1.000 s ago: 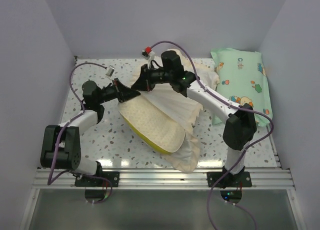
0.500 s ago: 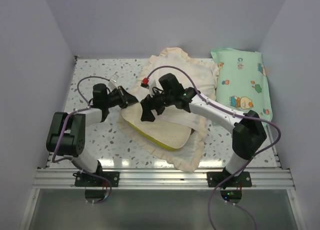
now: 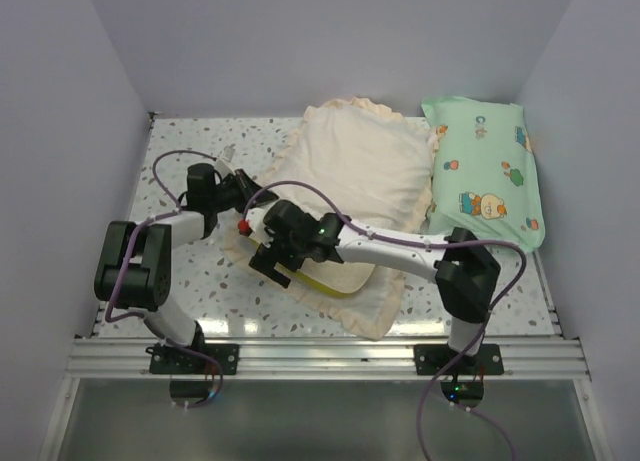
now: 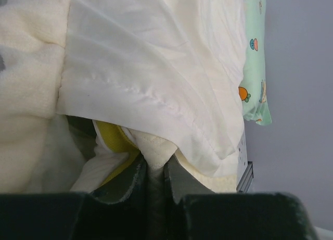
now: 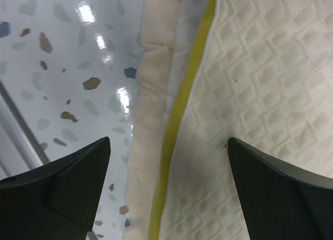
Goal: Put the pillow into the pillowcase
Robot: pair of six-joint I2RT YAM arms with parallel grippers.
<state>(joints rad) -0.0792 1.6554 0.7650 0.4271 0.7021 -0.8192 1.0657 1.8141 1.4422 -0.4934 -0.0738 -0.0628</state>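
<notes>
The pillowcase (image 3: 360, 166) has just dropped. A second ago the right hand (image 5: 167, 142) held its edge up right beside the left hand. Now it lies spread cream-face-up on the counter (image 3: 190, 271), draped over most of the pillow (image 3: 340, 277). The pillow's near end, with its yellow edge, sticks out of the mouth.

The right hand has let go and swung to the pillow's near-left corner, where it hovers with its fingers wide apart and nothing between them. The left hand (image 4: 156, 169) sits at the case's left edge, jaws nearly together around a fold of cream cloth (whether it truly grips, I cannot tell).

Judging from this, the pull-over is largely done, and tucking in the exposed end remains. The mint-green pillow (image 3: 485, 171) lies to the right, touching the case.
</notes>
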